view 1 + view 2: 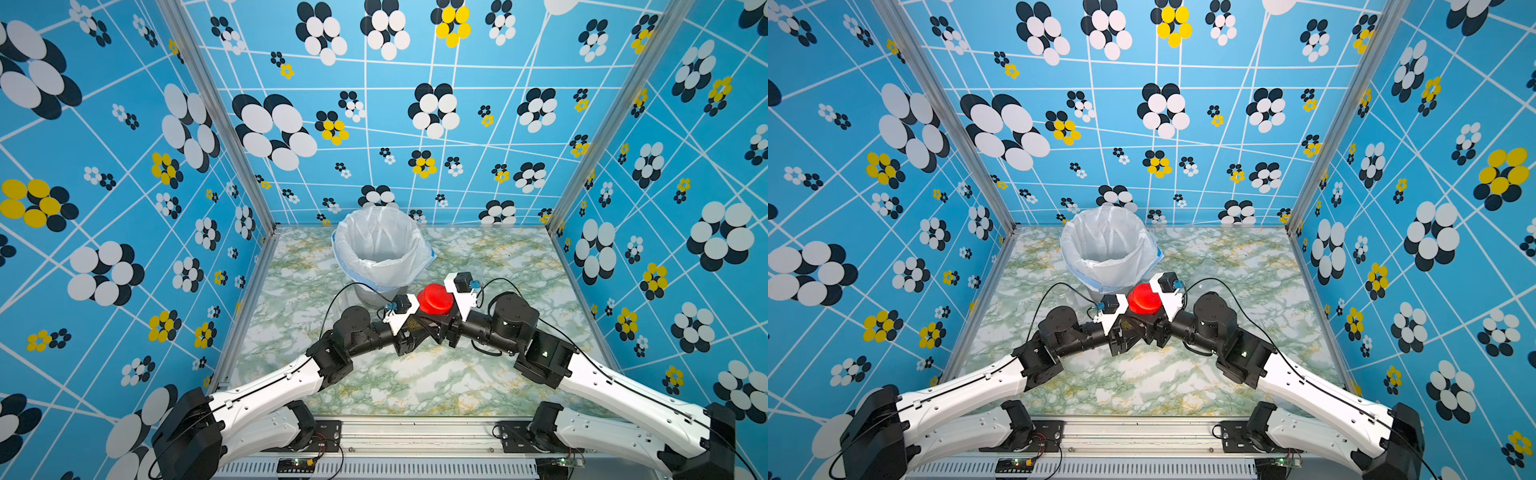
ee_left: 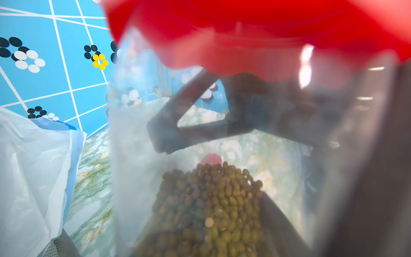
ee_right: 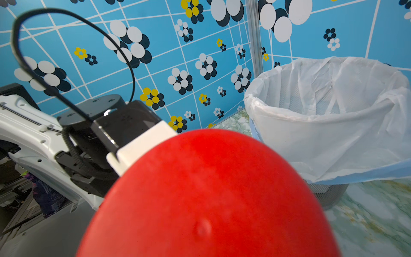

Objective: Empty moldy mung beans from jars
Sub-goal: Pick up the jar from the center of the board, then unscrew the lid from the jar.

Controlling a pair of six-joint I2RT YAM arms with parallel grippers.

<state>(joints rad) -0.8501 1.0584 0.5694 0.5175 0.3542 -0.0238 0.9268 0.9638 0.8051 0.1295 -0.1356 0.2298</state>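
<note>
We see a table (image 1: 415, 386) with a green and white marbled top, veined with yellow. Toward its back edge stands a round mesh bin (image 1: 368, 296) lined with a white bag (image 1: 384, 266), whose edge folds down over the rim. Just beside the bin, on its left, we make out a clear jar (image 1: 1065, 292) standing on the marbling, faint against it.
</note>
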